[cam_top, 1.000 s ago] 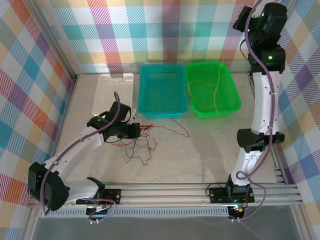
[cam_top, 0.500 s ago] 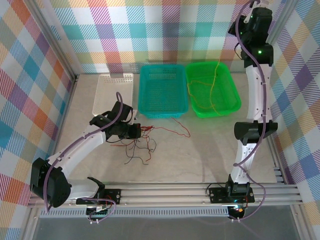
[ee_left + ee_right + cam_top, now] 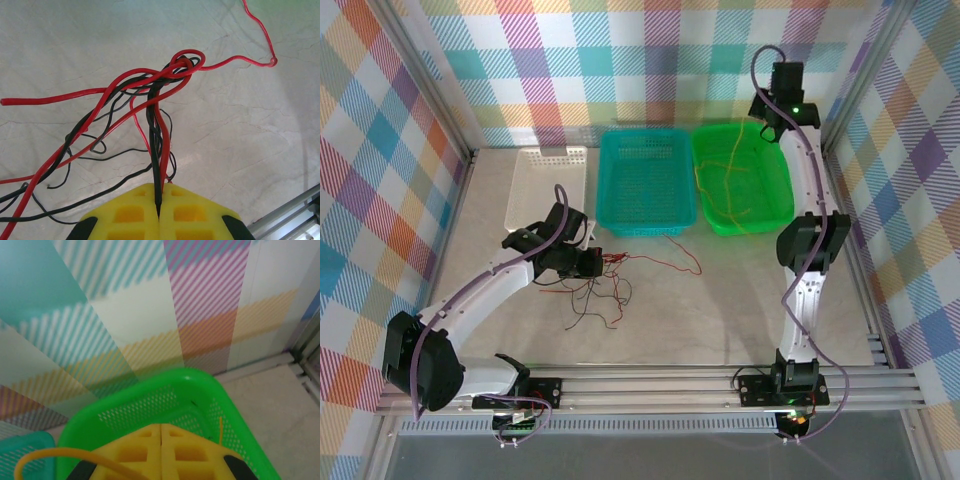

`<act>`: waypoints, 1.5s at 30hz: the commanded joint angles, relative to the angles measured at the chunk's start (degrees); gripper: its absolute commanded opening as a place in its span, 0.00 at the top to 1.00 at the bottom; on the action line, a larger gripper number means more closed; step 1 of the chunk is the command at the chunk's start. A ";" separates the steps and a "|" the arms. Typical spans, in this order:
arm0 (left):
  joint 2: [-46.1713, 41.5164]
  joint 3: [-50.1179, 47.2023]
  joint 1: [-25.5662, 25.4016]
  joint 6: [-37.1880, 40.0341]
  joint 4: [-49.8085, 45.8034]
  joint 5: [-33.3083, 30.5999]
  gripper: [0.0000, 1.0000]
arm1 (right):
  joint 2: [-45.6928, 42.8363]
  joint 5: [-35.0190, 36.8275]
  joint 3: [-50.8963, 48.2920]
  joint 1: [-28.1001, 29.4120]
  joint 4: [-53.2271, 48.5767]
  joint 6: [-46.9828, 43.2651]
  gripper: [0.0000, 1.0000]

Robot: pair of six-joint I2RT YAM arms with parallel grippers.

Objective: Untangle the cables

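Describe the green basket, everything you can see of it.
The green basket is bright plastic, rectangular with rounded corners, perforated mesh walls and floor, and a smooth rim. It sits upright on the table at the far right, side by side with the teal basket. A yellow-orange cable lies looped inside. One strand rises to the shut right gripper near its far rim.

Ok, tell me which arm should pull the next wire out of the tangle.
Right. The left tool is shut on red and black wires from the tangle; the right tool sits over the green basket, and can come back once it lets go of the yellow wire.
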 commanded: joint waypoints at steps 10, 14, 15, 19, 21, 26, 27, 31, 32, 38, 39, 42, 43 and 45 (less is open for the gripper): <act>1.17 0.84 -0.60 1.40 -0.69 -0.19 1.00 | 7.99 -3.85 1.50 0.52 -14.17 5.91 1.00; 1.32 0.91 -0.62 1.43 -0.99 0.04 1.00 | 9.47 -7.25 1.44 0.49 -18.12 7.32 0.76; 1.33 0.85 -0.60 1.40 -1.04 0.19 1.00 | 9.45 -8.16 1.50 0.49 -18.50 7.12 0.79; 1.13 0.93 -0.60 1.52 -1.21 0.48 1.00 | 6.57 -11.27 1.38 0.58 -19.25 6.66 0.66; 0.96 1.07 -0.60 1.49 -1.30 0.48 1.00 | 4.19 -11.45 1.26 0.58 -19.54 6.23 0.48; 0.17 1.13 -0.60 1.55 -1.39 0.66 1.00 | -5.82 -10.24 -6.12 1.15 -18.43 4.83 0.38; 0.03 1.16 -0.60 1.58 -1.39 0.74 1.00 | -9.33 -10.39 -11.70 1.35 -16.02 4.48 0.35; -1.12 1.06 -0.60 1.49 -1.41 1.22 1.00 | -24.84 -10.78 -37.57 1.55 -3.74 4.05 0.25; -1.39 1.03 -0.60 1.48 -1.35 1.38 1.00 | -28.27 -10.65 -43.86 1.52 -1.65 3.90 0.24; -2.15 0.83 -0.78 1.23 -0.86 2.77 1.00 | -43.88 -10.55 -72.77 1.55 9.59 4.64 0.22; -2.10 0.79 -0.86 1.17 -0.77 3.03 1.00 | -45.93 -10.41 -76.01 1.64 10.89 4.59 0.22; -2.25 0.77 -1.09 1.14 -0.77 3.29 1.00 | -49.85 -11.77 -82.32 2.13 13.10 4.40 0.22; -2.37 0.84 -1.13 1.14 -0.76 3.25 1.00 | -50.63 -11.89 -83.73 2.48 13.22 4.57 0.22; -2.54 0.80 -1.12 1.20 -0.78 3.20 1.00 | -51.99 -10.99 -86.45 3.35 13.66 4.69 0.23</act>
